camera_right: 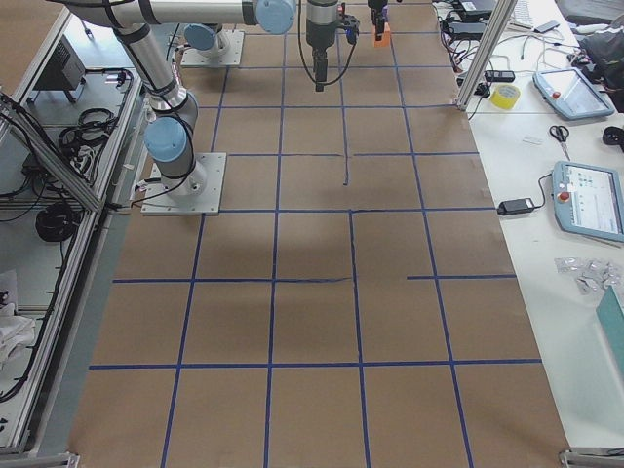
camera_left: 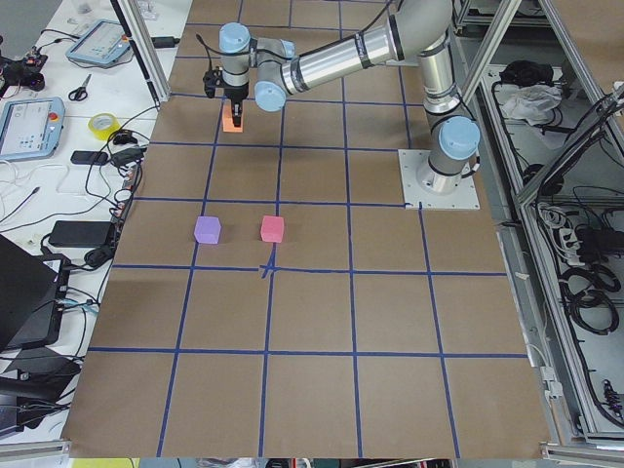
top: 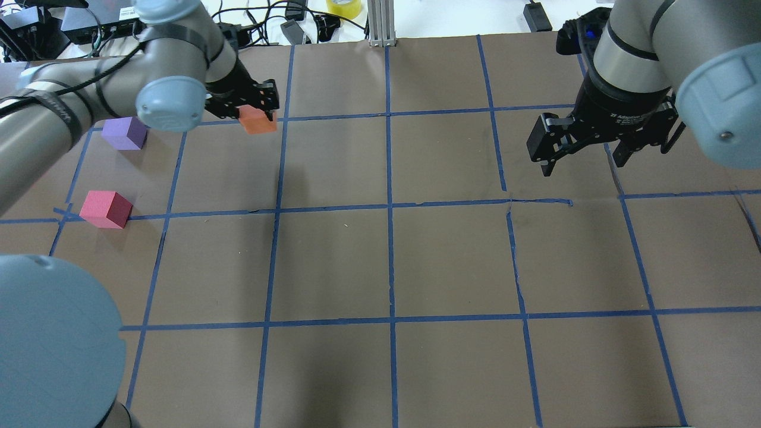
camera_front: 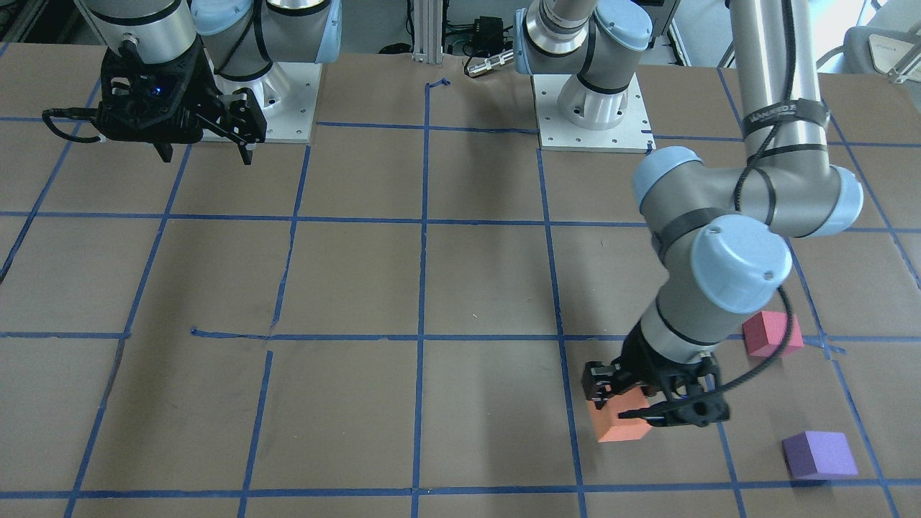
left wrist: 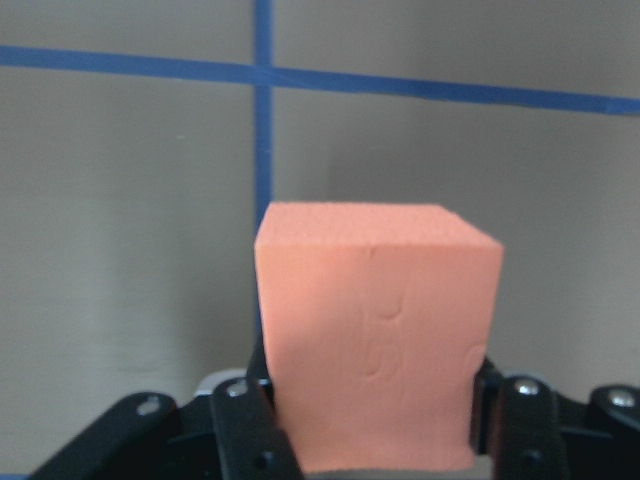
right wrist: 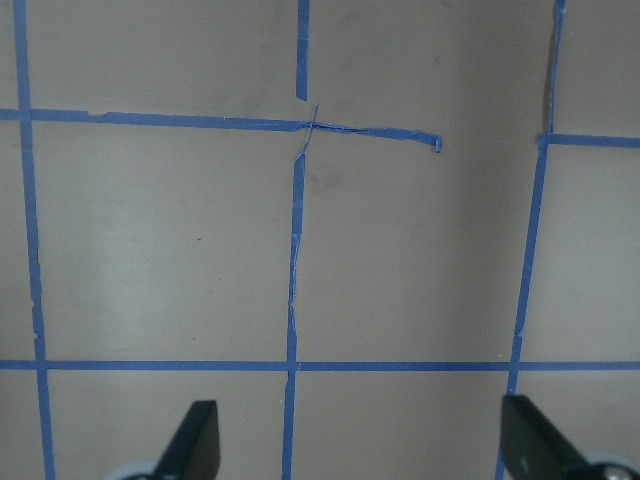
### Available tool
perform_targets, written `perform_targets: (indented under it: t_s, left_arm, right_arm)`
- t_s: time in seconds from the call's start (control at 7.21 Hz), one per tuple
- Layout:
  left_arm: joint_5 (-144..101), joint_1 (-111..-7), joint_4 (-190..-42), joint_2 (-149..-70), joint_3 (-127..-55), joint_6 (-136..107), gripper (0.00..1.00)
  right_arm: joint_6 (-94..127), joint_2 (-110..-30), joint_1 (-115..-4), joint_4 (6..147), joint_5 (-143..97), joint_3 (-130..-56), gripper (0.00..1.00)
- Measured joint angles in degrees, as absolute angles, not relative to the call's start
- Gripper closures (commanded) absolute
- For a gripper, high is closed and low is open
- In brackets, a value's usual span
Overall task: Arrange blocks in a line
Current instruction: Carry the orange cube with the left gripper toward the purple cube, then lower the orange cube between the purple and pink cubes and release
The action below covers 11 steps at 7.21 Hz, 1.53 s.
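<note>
The orange block (top: 258,122) is gripped in the left hand (top: 257,113), far left. The right hand (top: 587,166) is held spread and empty, far right.

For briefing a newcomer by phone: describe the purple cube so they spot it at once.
On the brown paper table with the blue tape grid, go to the robot's left end. Of three small foam cubes there, the purple foam cube lies free, farther from the robot's base than the pinkish-red foam cube; the orange foam cube is in the left gripper.
</note>
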<state>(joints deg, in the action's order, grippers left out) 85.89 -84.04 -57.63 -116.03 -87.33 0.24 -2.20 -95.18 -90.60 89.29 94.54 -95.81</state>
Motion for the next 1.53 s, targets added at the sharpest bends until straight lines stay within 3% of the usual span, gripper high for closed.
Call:
perform_targets:
  t_s: [0.69, 1.53]
  left_arm:
    - [88.08, -65.78, -61.21, -116.82, -86.96, 20.63, 1.00]
    - [88.94, -60.69, -61.07, -120.67, -84.92, 26.39, 1.00]
  right_arm:
    - [-2.11, -95.59, -90.59, 89.25, 94.25, -95.74, 0.00]
    - [-1.83, -96.43, -90.76, 89.39, 92.05, -95.57, 0.00]
